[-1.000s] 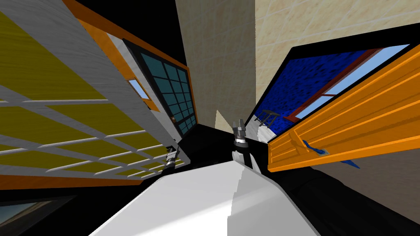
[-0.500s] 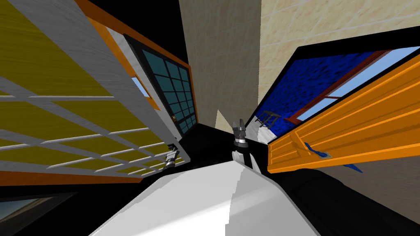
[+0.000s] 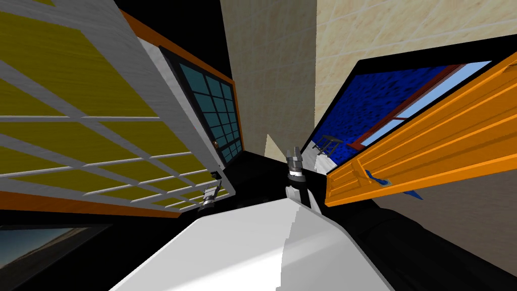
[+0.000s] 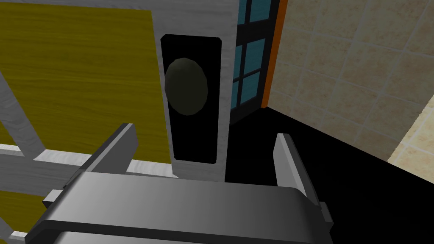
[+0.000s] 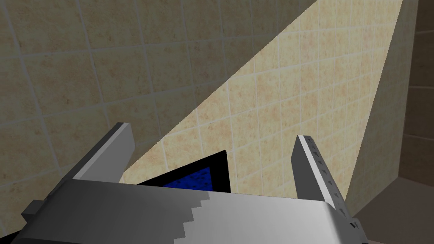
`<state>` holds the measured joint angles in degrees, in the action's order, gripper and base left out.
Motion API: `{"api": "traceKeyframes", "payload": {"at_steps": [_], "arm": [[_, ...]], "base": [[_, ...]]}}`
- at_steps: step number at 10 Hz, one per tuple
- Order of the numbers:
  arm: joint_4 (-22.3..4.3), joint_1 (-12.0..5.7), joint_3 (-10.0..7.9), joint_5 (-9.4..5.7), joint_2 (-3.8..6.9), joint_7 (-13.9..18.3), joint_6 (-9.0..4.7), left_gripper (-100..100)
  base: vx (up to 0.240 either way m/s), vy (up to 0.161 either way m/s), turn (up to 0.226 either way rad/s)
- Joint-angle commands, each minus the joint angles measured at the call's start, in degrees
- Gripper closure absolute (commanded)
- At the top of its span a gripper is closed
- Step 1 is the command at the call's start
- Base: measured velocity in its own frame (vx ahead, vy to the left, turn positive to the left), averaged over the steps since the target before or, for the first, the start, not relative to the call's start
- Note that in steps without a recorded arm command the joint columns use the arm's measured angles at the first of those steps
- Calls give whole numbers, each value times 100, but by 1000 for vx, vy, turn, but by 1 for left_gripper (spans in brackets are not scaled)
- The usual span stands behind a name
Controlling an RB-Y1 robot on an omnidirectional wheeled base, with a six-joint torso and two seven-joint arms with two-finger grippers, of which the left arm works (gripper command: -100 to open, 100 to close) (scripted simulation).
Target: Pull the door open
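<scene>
The left gripper (image 4: 204, 132) hangs open just short of the dark round knob (image 4: 186, 87) on the yellow-panelled door (image 4: 76, 63). Best to advance until the jaws straddle the knob, close firmly, then pull along the door's arc. The right gripper (image 5: 214, 131) idles, open.

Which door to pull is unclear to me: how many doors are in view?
3. A yellow-panelled door on the left, at the left tool; a teal-paned door beyond it; an orange door on the right. More may be hidden.
</scene>
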<state>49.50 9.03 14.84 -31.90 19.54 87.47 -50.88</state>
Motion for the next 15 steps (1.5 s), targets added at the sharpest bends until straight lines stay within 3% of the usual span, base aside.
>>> {"api": "traceKeyframes", "payload": {"at_steps": [1, 3, 5, 9, 11, 15], "arm": [[39, 44, 79, 46, 96, 79, -39, -100], [90, 89, 152, 89, 188, 146, -67, -100], [51, 74, 46, 30, 153, 101, -54, -100], [-204, 8, -427, -225, 82, -16, -90, -100], [-251, -4, -515, -272, 69, -38, -96, -100], [-557, -83, -1083, -578, -15, -178, -140, -100]], "base": [[-184, 71, -15], [-182, 62, -16], [-51, 18, -102], [0, 44, -336], [-11, 46, -167], [-14, 41, -262]]}}
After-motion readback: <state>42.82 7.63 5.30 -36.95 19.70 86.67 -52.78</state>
